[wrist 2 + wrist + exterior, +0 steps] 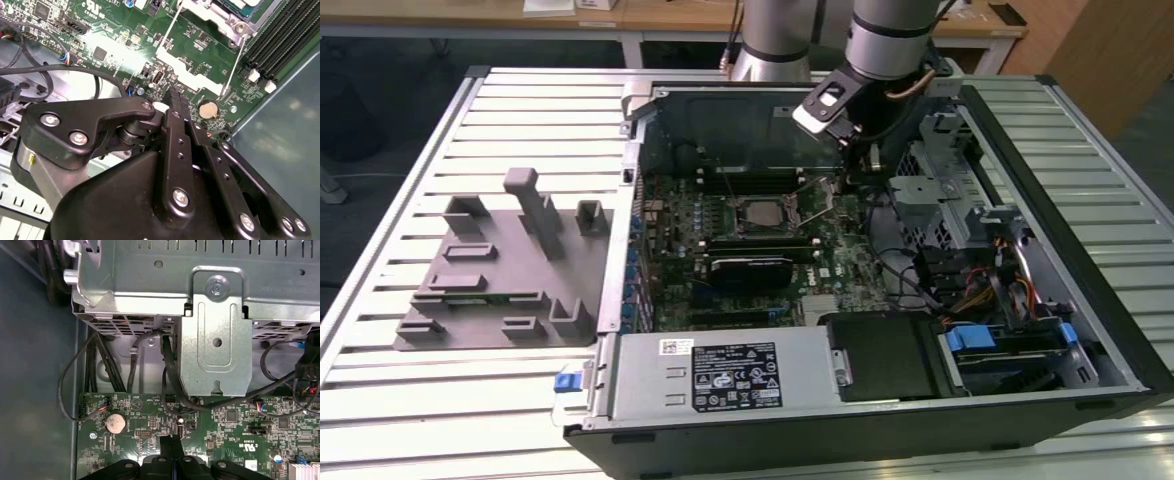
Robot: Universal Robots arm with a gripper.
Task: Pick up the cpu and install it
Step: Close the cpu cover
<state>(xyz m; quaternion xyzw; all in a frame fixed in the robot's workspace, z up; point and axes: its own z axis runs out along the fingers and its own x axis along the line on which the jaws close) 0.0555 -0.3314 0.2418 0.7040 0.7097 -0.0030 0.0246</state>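
Pale silver square cpu (758,212), flat in motherboard socket (758,197)

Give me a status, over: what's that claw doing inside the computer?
Copy: claw shut, empty, low over the motherboard by the coin battery. The cpu seems to sit in its socket, apart from it. A wire latch lever lies between them.

Gripper (172,441) seemingly closed, empty.
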